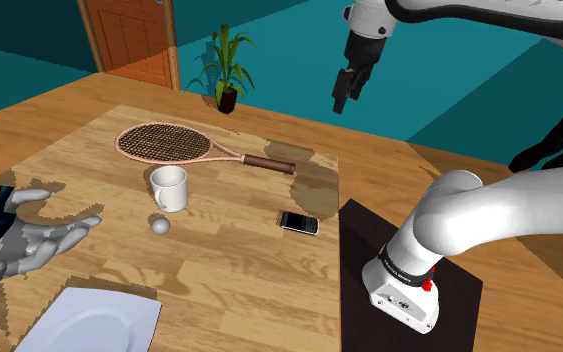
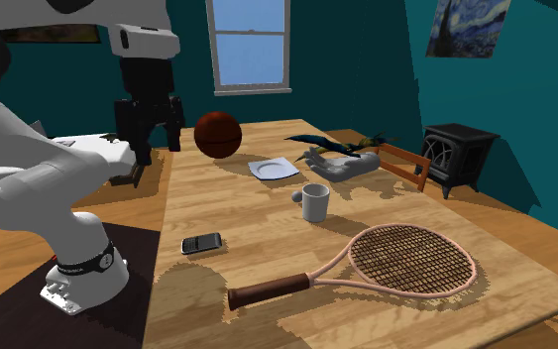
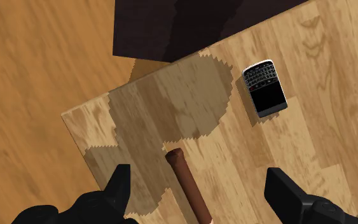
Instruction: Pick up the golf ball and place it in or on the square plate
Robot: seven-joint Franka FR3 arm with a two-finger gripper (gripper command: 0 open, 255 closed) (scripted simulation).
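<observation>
- the golf ball [image 1: 160, 226], drawn pale grey, lies on the wooden table [image 1: 229, 285] just beside the white mug [image 1: 169, 188], on the mug's side that faces the shoulder view's bottom edge; whether ball and mug touch cannot be told. in the second exterior view the ball [image 2: 295, 196] peeks out at the mug's [image 2: 315, 202] left.
- the square plate [image 1: 94, 322], white, sits on the table well apart from the mug, toward the shoulder view's lower left, past the ball.
- the gripper [image 1: 346, 98] hangs in the air high above the table, far from the mug toward the shoulder view's upper right. its two fingers stand wide apart with nothing between them, as the wrist view [image 3: 198, 173] shows.
- a tennis racket [image 1: 184, 145] lies flat beyond the mug, on the side away from the ball. its brown handle [image 3: 187, 188] runs under the gripper.
- a dark phone [image 1: 298, 222] lies on the table to the mug's right in the shoulder view, face up.
- a grey model hand [image 1: 39, 240] rests to the mug's lower left in the shoulder view, palm up.
- a basketball [image 2: 218, 134] shows beyond the mug in the second exterior view, up and to the left.
- the dark stand [image 1: 364, 228] is past the phone from the mug, against the table's edge.
</observation>
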